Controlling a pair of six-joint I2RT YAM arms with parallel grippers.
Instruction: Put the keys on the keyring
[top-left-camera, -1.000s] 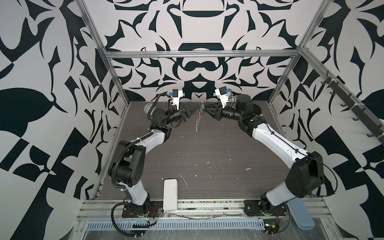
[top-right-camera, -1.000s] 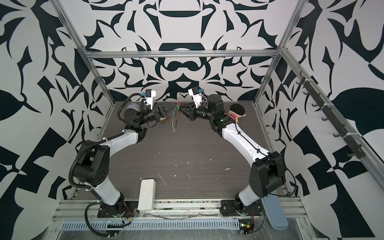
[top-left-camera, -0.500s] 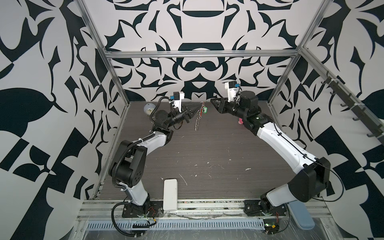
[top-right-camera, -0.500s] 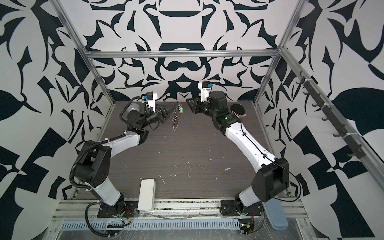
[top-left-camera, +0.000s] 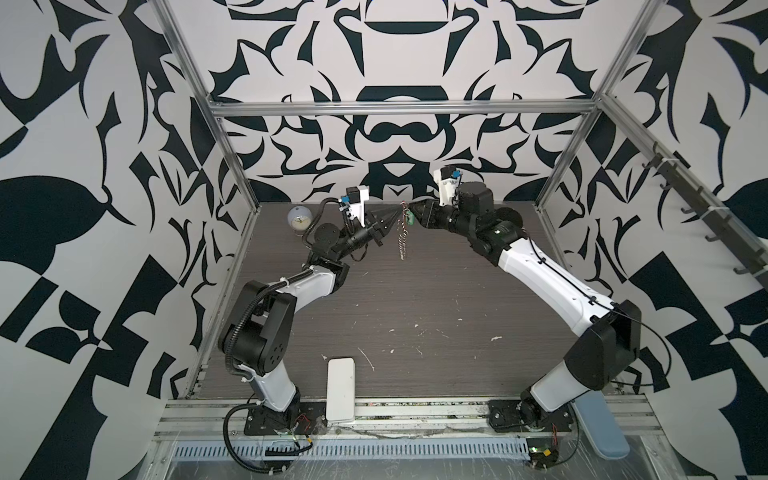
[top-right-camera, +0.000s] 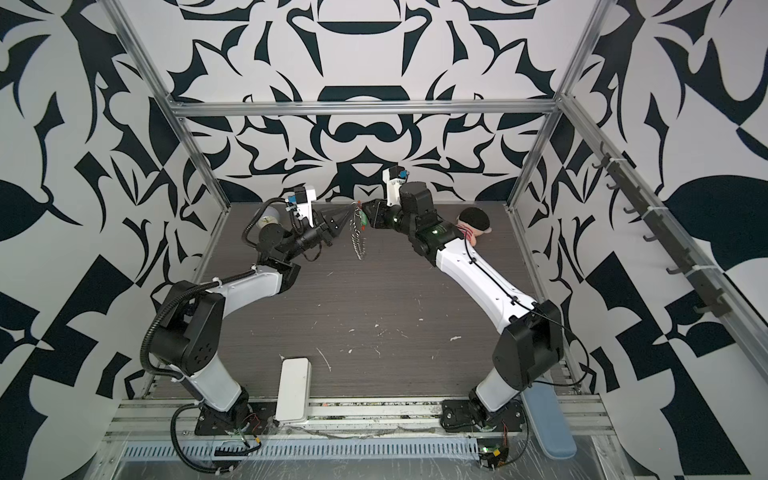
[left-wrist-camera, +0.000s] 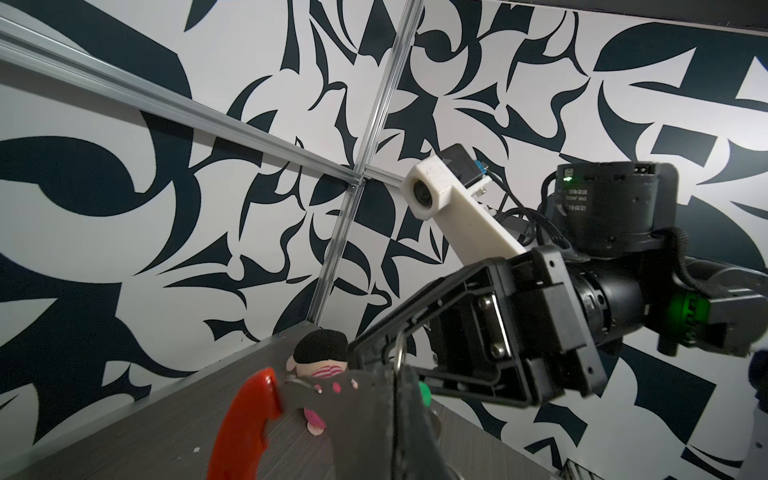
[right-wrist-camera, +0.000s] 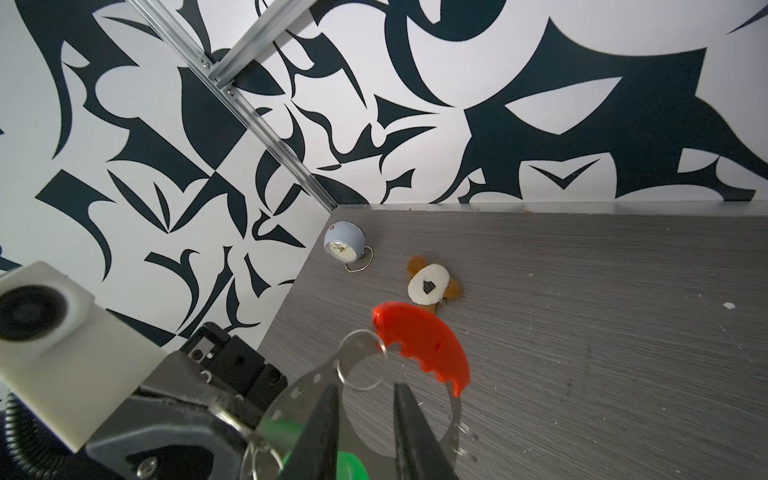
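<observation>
Red-orange bar (right-wrist-camera: 419, 345) and flat silver plate (right-wrist-camera: 291, 395) of the keyring (top-left-camera: 402, 239): both in the air over the middle of the far edge of the bench (top-left-camera: 415, 299), between the two arms.

Left fingers (top-left-camera: 382, 217): fully closed, pinching the silver plate. In both top views the linked silver rings hang straight down from that grip. The lowest link hangs clear of the bench.

Right fingers (right-wrist-camera: 320, 432): narrow, with a slot of bench visible between the tips. The green head of the key (right-wrist-camera: 351, 465) hangs with the keyring from the left grip, not held by them; the blade is not visible. In both top views the key shows as a green speck at the right fingertips, touching or just beside the top of the hanging links; cannot tell which. The two sets of fingers point at each other, nearly tip to tip.

Right wrist view: a thin wire ring (right-wrist-camera: 361, 361) passes through the end of the silver plate next to the red-orange bar, just beyond the right fingertips.

Elsewhere on the bench:
- Pale blue round clock (top-left-camera: 299, 217) in the far left corner.
- White-and-brown plush toy (right-wrist-camera: 430, 284) lying flat near the clock.
- Black-capped plush (top-right-camera: 473, 222) near the far right corner, partly behind the right arm.
- White oblong block (top-left-camera: 340, 388) at the near edge, left of middle, its near end lying over the metal rail (top-left-camera: 415, 409).
</observation>
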